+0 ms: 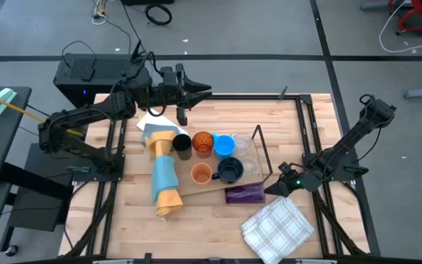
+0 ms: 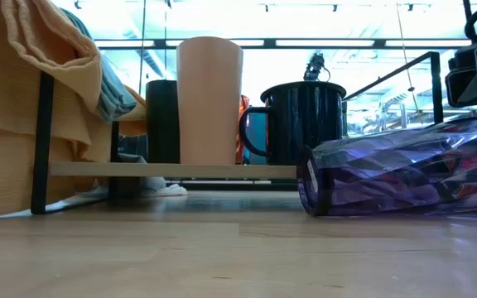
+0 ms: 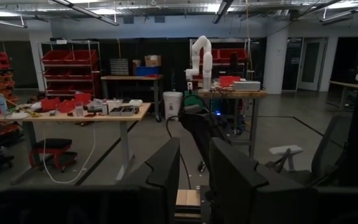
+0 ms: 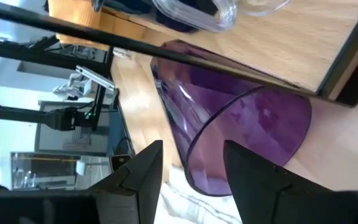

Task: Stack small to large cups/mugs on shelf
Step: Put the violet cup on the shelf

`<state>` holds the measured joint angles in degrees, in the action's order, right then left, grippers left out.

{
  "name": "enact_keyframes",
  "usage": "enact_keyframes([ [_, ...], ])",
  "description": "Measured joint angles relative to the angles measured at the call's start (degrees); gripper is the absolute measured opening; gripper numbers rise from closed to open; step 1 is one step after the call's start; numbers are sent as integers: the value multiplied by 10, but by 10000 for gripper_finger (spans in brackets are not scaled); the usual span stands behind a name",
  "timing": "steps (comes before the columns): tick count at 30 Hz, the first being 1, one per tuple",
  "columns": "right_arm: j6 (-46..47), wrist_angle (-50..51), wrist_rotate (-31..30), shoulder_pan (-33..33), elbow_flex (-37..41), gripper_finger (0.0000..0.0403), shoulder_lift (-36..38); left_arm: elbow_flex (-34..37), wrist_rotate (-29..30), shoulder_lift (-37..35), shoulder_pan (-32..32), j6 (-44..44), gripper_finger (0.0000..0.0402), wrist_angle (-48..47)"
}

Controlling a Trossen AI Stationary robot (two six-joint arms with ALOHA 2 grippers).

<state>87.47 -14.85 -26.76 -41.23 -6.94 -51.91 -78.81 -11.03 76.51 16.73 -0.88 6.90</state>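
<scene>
A purple translucent tumbler [image 1: 244, 193] lies on its side on the table, just near of the shelf [image 1: 258, 150], a wooden board in a thin black rod frame. On the board stand a black cup [image 1: 182, 145], an amber cup [image 1: 203, 144], a blue cup [image 1: 223, 144], clear glasses [image 1: 246, 155], a peach cup [image 1: 201, 174] and a dark handled mug [image 1: 229, 170]. My right gripper [image 4: 191, 174] is open at the tumbler's open mouth [image 4: 194, 165], low over the table. My left gripper [image 1: 205, 90] hangs high above the far edge, its fingers slightly apart with nothing between them. My right gripper comes slanting down from the table's right, its fingers on either side of the rim [image 4: 190, 163] of the lying tumbler. Whether a finger touches the rim, I cannot tell. The tumbler rests with its side on the table [image 2: 387, 207].
A rolled yellow-and-blue cloth [image 1: 163, 172] lies across the shelf's left end. A checked cloth [image 1: 277, 227] lies at the near right. The black table frame [image 1: 310, 132] runs along the table's sides. Bare wood shows at the near left.
</scene>
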Motion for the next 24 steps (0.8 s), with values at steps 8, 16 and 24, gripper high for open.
enact_keyframes([
  [8, -2, -8, -2, 0, -31, 176, -62, 0, 0, 0, 0, 0, 92, 0],
  [16, 0, -7, -10, 0, -62, 176, -130, 0, 0, 0, 0, 0, 98, 0],
  [24, 1, -8, -33, 3, -88, 160, -175, 0, -9, 0, 0, 0, 92, -4],
])
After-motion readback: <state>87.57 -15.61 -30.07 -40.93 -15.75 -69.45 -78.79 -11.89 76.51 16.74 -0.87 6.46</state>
